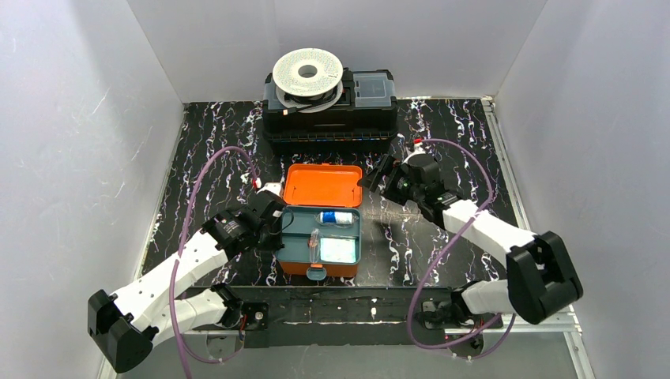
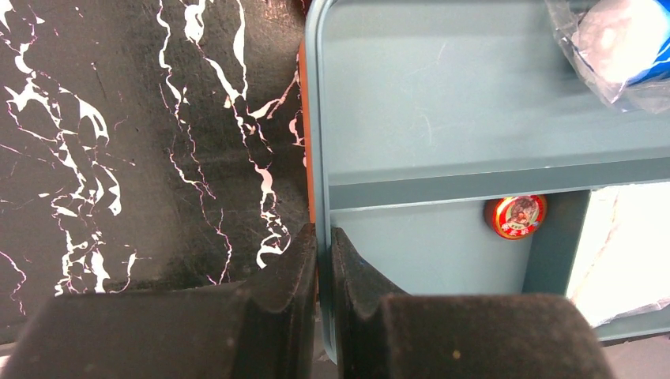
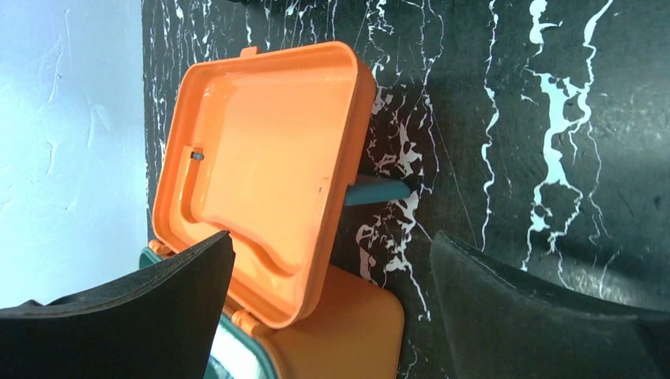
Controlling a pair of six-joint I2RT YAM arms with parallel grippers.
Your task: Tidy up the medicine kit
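The medicine kit (image 1: 294, 268) is an orange box lying open mid-table, its lid (image 1: 322, 184) raised at the back and its teal tray (image 1: 296, 248) showing. The tray holds a blue-and-white wrapped roll (image 1: 336, 217), a white packet (image 1: 339, 250) and a small red round tin (image 2: 515, 215). My left gripper (image 1: 280, 230) is shut on the tray's left wall (image 2: 322, 197), one finger (image 2: 292, 268) outside and one inside. My right gripper (image 1: 371, 180) is open and empty just right of the lid (image 3: 261, 174), its fingers (image 3: 506, 292) wide apart.
A black toolbox (image 1: 329, 118) with a white cable spool (image 1: 307, 73) on top stands at the back centre. White walls close in the black marbled table (image 1: 213, 158) on three sides. Purple cables loop off both arms.
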